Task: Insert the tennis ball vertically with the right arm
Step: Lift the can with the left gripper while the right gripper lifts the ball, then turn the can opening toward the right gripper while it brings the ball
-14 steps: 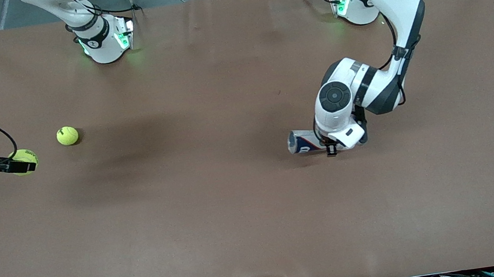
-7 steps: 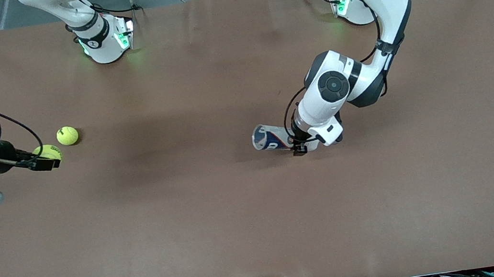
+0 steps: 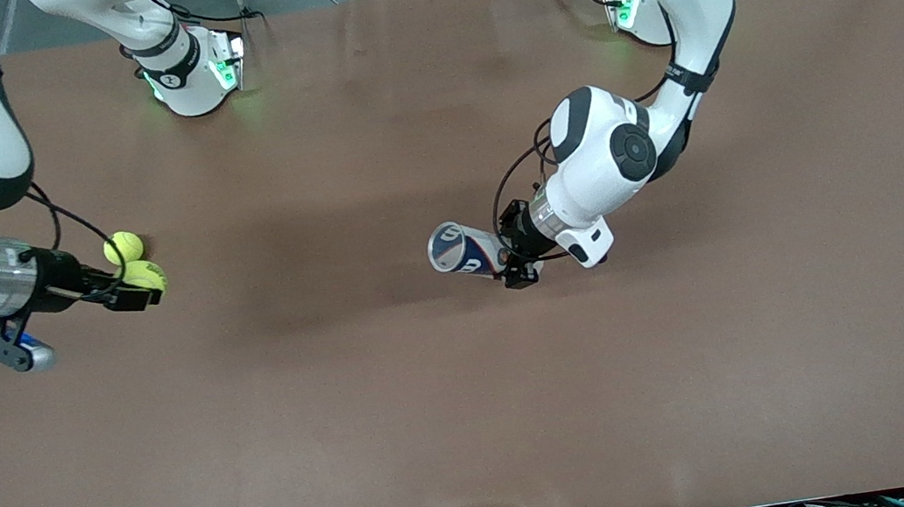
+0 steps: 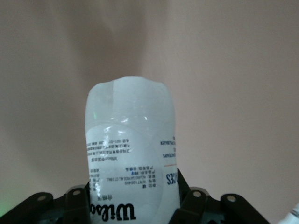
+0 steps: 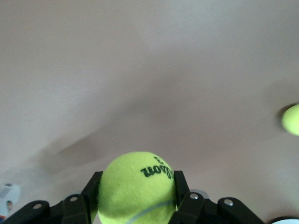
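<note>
Two grippers are loaded. The right gripper [image 3: 143, 288], at nine o'clock over the table [image 3: 472, 392], pinches a tennis ball [image 3: 143, 275] printed "Wilson", likely for dropping into the can [image 3: 465, 253]. The left gripper [image 3: 516, 258], clamped on that "Wilson"-labelled can, carries it tilted over the middle. A spare ball [image 3: 123, 247] lies at ten o'clock.

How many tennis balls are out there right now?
2. One tennis ball is held in the right gripper above the table; the other ball lies on the table just beside it. The can could hide more.
</note>
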{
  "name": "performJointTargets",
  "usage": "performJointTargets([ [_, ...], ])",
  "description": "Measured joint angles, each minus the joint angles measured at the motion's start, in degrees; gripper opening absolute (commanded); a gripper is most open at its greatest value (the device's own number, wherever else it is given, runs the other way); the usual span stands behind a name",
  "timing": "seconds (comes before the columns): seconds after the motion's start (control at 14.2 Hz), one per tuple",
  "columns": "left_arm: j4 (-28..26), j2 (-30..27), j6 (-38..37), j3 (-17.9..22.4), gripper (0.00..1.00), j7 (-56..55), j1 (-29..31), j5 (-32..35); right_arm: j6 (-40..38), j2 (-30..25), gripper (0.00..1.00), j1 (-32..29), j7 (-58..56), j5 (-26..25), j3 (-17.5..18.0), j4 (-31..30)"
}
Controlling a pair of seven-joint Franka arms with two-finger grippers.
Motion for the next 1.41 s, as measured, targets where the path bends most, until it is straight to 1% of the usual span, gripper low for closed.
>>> performJointTargets([
  [0.14,0.22,0.0,3.55,-1.28,0.6,5.13,-0.04,-8.06,2.18,0.0,0.04,4.12,6.63,0.75,0.09,0.0],
  [0.35,0.47,0.02,6.53,-3.34,0.6,15.43,-0.09,-19.54,6.46,0.0,0.04,11.55,17.77,0.84,0.23,0.02],
  [0.49,0.43,0.32,9.4,-5.02,0.6,20.7,-0.15,-25.62,8.69,0.01,0.04,15.37,23.73,0.84,0.24,0.53],
  [0.63,0.41,0.75,12.06,-6.28,0.6,24.03,-0.34,-29.93,9.13,0.0,0.04,17.73,28.88,0.85,0.2,2.76],
  [0.84,0.47,0.81,12.83,-6.61,0.6,25.29,-0.82,-32.08,9.18,0.77,0.04,20.67,34.72,0.84,0.19,5.73],
  [1.05,0.57,0.81,12.93,-6.62,0.6,25.29,-0.84,-32.08,11.19,3.64,0.04,22.96,40.23,0.84,0.18,8.04],
  [1.41,0.57,0.81,13.94,-6.65,0.6,25.3,-1.97,-32.08,12.23,8.45,0.04,24.62,45.11,0.84,0.16,13.09],
])
